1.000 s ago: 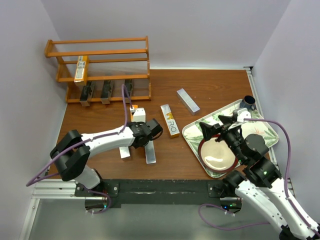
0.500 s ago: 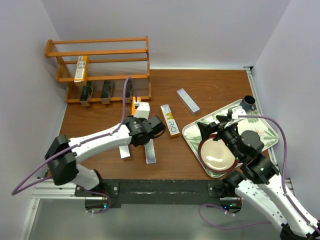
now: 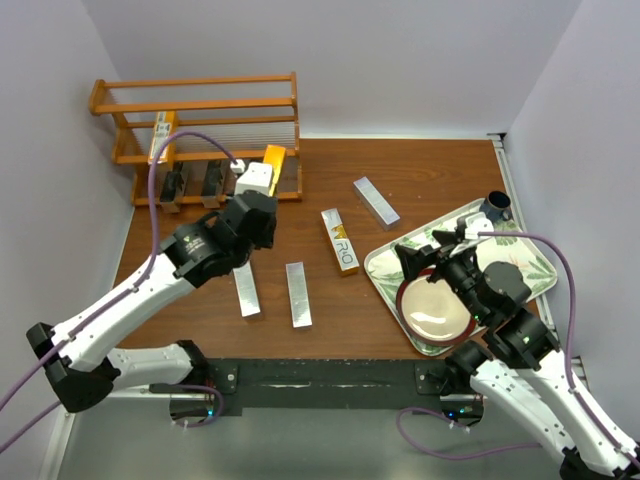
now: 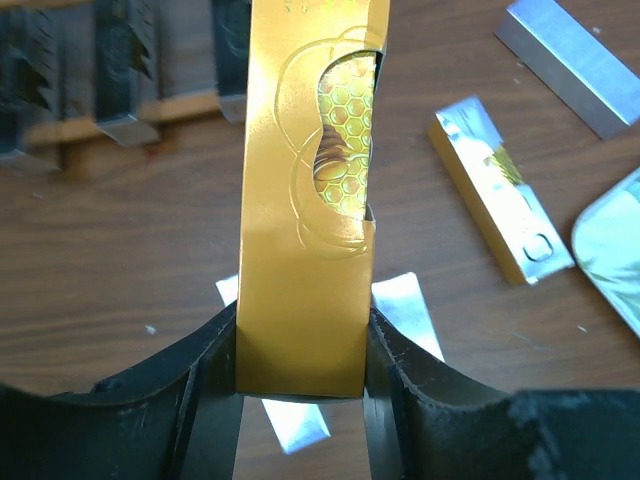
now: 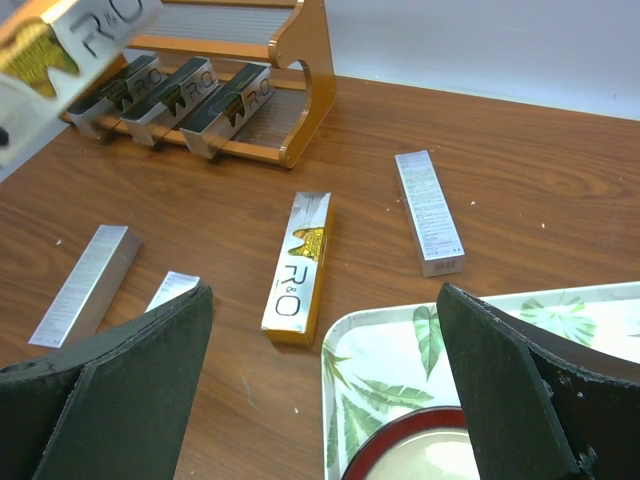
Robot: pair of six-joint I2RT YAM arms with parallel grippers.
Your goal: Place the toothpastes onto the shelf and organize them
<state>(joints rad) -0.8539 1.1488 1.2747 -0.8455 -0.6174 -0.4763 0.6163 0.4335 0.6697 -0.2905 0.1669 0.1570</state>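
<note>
Left claw is shut tight on a gold carton, up in the air just before the shelf. Right claw hangs wide open over the tray. Three silver cartons and a gold-white one lie on the bench. Three black cartons sit on the shelf's bottom row, a gold one on the middle. I think the end grip lets the gold carton slide in beside it. It is shiny, with a honeycomb picture.

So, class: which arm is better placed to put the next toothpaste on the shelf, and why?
Left. The left gripper is shut on a gold carton, held close to the shelf. The right gripper is open, empty and over the leaf-patterned tray, far from the shelf.
</note>
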